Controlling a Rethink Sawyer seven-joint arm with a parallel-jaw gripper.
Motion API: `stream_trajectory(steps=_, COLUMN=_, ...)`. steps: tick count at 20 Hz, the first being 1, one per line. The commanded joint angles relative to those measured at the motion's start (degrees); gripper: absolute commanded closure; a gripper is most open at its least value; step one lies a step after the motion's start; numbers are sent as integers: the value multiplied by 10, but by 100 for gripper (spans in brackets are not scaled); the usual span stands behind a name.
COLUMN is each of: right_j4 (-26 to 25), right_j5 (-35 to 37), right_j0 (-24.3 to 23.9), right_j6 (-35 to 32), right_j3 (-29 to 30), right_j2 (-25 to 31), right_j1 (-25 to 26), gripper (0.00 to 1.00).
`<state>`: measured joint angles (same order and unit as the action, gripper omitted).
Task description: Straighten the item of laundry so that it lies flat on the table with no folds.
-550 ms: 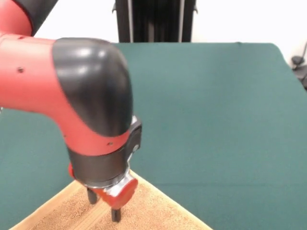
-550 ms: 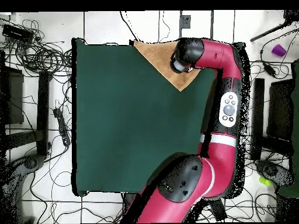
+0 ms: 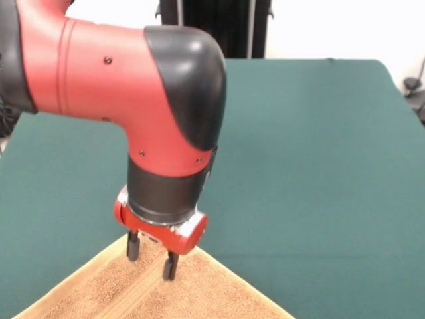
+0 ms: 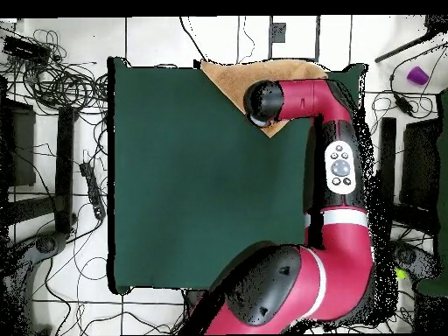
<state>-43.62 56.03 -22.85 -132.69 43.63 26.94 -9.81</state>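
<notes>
- Hand [image 3: 152, 256]: two black fingers pointing straight down, spread apart with bare towel showing between them; released, nothing grasped. Tips at or just above the cloth; contact cannot be confirmed.
- Hand sits under a red flange on a black wrist; the red arm [image 3: 99, 73] enters from upper left in the front view and bends down at a black-capped elbow.
- Towel [image 3: 159, 292]: orange-tan terry, at the near edge of the bench in the front view, one corner pointing toward the robot. Fingers are just inside that corner. A paler, smoother band runs parallel to the left edge.
- Overhead view: towel [image 4: 229, 77] lies at the bench edge farthest from the robot base, partly over the rim; the arm's end covers its corner, hand hidden.
- Bench [image 3: 312, 166]: plain dark green cloth, smooth, much larger than the towel.
- No containers seen on the bench.
- Room: pale tiled floor [image 4: 157, 35]; coiled black cables [image 4: 66, 83] beside the bench; small purple object [image 4: 417, 75] on the floor, well apart from the bench.
</notes>
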Motion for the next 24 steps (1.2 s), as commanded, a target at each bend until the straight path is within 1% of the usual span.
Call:
stream_trajectory(steps=1, right_j4=23, right_j5=-45, right_j0=32, right_j6=-128, right_j3=188, right_j2=-75, right_j1=-19, gripper=0)
stream_trajectory(steps=6, right_j4=38, right_j5=-37, right_j0=37, right_j6=-87, right_j3=142, right_j2=-82, right_j1=3, gripper=0)
stream_trajectory(steps=10, right_j4=49, right_j5=-41, right_j0=40, right_j6=-71, right_j3=121, right_j2=-90, right_j1=14, gripper=0)
stream_trajectory(steps=17, right_j4=71, right_j5=-48, right_j0=43, right_j6=-57, right_j3=99, right_j2=-95, right_j1=25, gripper=0)
stream_trajectory(steps=24, right_j4=78, right_j5=-56, right_j0=48, right_j6=-45, right_j3=98, right_j2=-104, right_j1=26, gripper=0)
